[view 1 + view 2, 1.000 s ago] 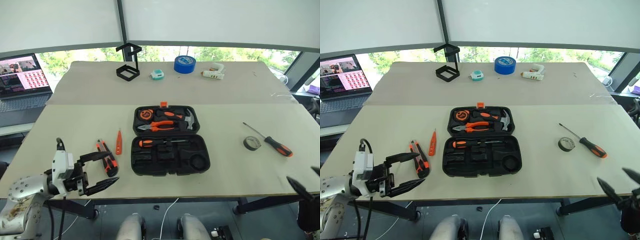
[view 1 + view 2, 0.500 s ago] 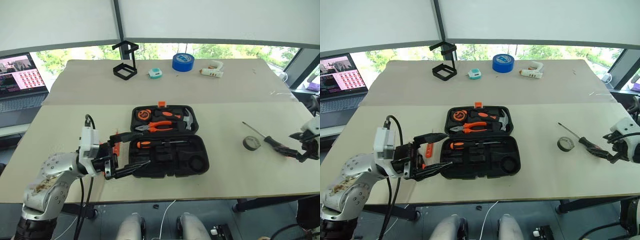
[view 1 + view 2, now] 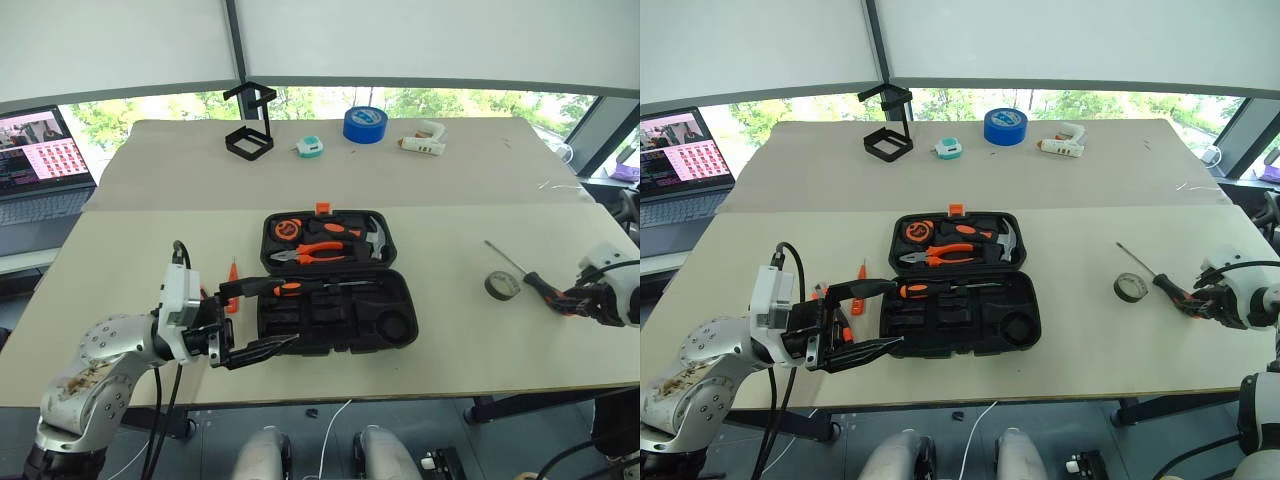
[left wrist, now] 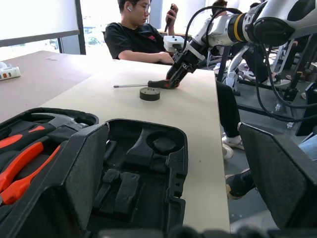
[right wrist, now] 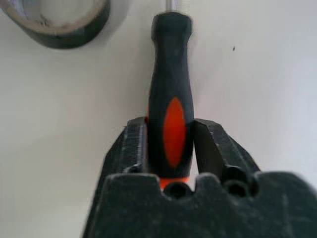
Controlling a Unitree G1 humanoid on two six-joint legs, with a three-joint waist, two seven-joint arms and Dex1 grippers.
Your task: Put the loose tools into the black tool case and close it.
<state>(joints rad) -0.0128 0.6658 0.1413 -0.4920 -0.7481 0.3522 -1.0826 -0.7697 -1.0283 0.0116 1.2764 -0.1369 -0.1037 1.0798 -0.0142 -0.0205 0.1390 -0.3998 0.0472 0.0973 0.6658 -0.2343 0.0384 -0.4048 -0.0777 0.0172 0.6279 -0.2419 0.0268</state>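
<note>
While beside screwdriver (image 5: 170, 104), tape roll (image 5: 57, 22).

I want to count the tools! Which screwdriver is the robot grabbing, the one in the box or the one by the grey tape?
The screwdriver beside the grey tape roll: the right gripper has its fingers closed on its handle. The other screwdriver lies inside the black tool case, untouched.

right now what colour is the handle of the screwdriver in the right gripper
Black with an orange oval inlay; the screwdriver shows best in the right wrist view.

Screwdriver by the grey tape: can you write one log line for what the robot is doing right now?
right hand: shut on screwdriver, on table beside grey tape roll | left hand: open, at black tool case | case: open
</note>
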